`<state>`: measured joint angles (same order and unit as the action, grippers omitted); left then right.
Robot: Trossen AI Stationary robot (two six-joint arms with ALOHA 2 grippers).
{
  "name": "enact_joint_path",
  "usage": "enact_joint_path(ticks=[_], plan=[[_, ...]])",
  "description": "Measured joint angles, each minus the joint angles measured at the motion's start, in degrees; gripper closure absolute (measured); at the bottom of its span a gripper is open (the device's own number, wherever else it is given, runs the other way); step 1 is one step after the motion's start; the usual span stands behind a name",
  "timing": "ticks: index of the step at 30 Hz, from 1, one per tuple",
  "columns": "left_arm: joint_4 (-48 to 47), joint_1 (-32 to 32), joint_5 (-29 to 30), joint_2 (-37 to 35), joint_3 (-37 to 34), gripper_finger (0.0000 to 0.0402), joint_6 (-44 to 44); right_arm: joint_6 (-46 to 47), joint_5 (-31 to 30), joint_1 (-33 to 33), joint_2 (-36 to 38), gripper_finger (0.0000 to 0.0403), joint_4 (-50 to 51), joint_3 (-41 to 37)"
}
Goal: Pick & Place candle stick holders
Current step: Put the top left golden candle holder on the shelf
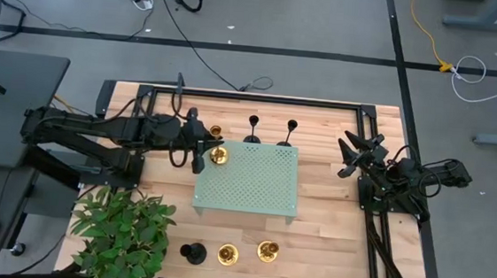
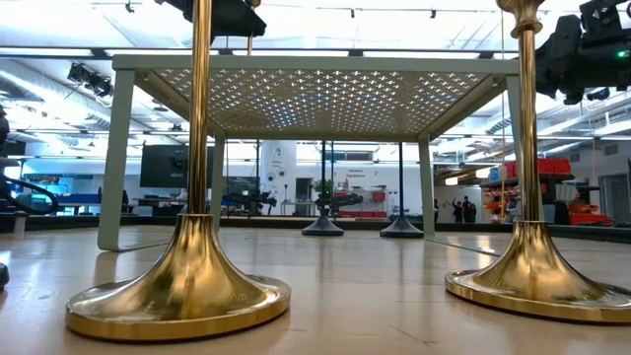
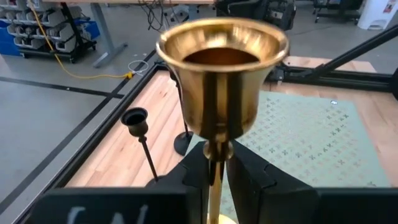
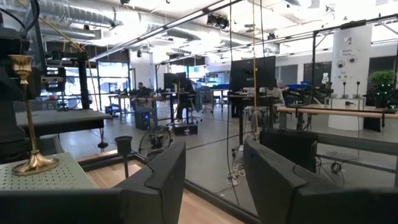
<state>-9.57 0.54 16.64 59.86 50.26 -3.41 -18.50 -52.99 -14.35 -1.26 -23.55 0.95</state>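
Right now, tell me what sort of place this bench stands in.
Most likely a robotics lab or open workshop. Cables trail over a grey floor with dark taped lines, the wooden table sits in a black metal frame, and the right wrist view shows desks with monitors under exposed ceiling ducts.

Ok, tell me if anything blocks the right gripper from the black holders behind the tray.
Nothing visible does. The right gripper hangs open beside the tray, and bare table lies between it and the two black holders at the tray's far edge. The left gripper is occupied with a gold holder on the tray.
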Motion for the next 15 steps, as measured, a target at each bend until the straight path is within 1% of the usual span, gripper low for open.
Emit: enact_joint_path(ticks=[8, 12, 15], plan=[[-3.0, 0.0, 0.4, -0.7, 0.0, 0.0344, 0.0, 0.0, 0.0, 0.0, 0.0, 0.024, 0.0, 0.0], [-5.6, 0.0, 2.4, -1.8, 0.0, 0.0344, 0.0, 0.0, 0.0, 0.0, 0.0, 0.024, 0.0, 0.0], [-6.9, 0.0, 2.6, -3.2, 0.0, 0.0344, -0.3, 0.0, 0.0, 0.0, 0.0, 0.024, 0.0, 0.0]])
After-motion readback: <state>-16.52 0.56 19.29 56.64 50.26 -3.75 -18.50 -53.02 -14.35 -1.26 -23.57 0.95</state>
